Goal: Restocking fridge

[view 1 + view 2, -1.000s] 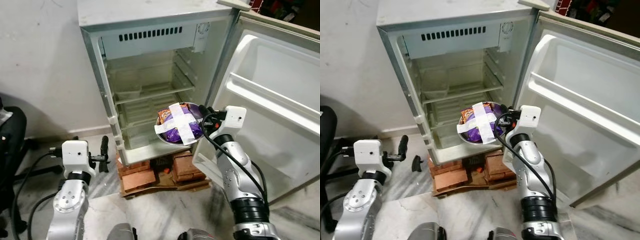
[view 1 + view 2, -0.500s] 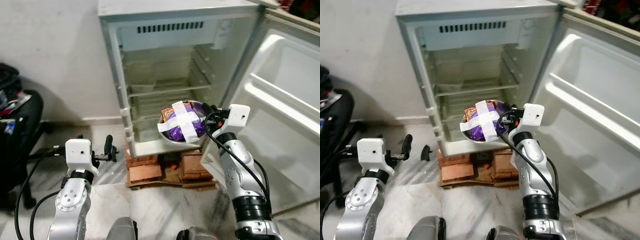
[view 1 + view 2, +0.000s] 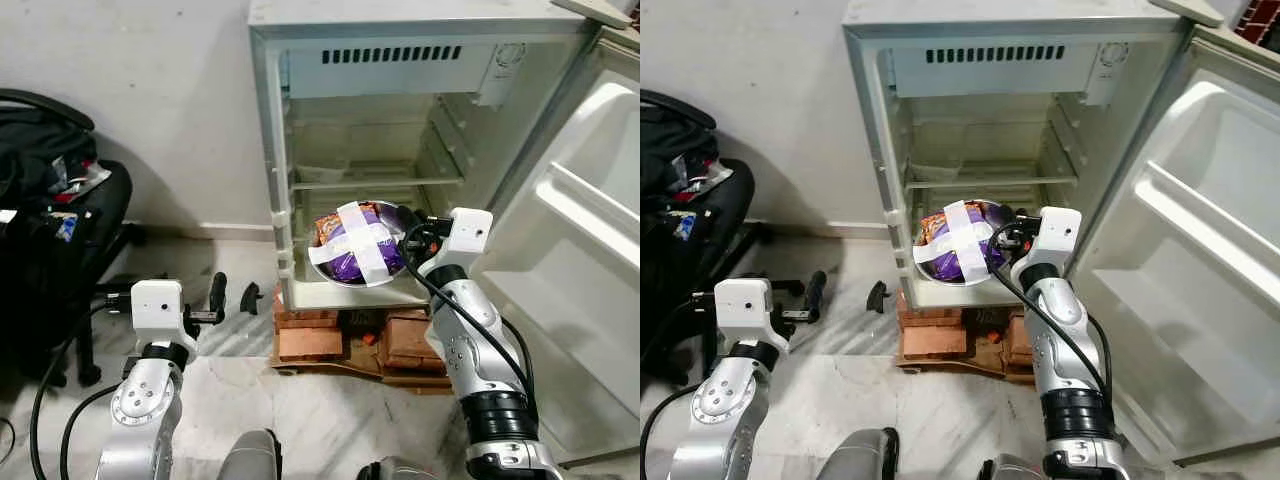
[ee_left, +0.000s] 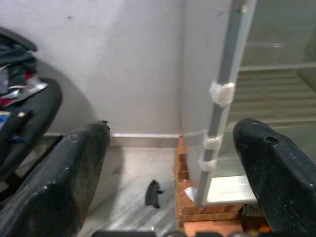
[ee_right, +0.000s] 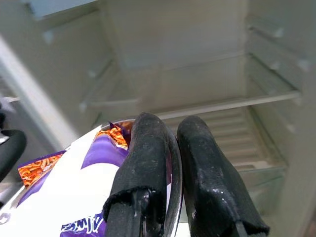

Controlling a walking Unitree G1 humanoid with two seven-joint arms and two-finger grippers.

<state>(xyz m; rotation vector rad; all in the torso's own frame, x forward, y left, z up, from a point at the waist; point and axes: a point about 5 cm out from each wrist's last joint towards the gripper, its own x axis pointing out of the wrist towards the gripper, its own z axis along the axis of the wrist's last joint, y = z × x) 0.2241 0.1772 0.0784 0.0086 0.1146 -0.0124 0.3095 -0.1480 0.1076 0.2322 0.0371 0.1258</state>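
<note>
Right end effector pinches the bowl rim, fridge shelf probably just ahead; keep it level, push straight in. Left end effector wide, idle.

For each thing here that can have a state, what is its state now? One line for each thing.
Fridge: shelves bare.
Fridge door: swung wide open.
Steel bowl: taped shut over snack packets, held at the fridge mouth.
Right pincer: shut on the bowl rim.
Left pincer: open, idle, low.
</note>
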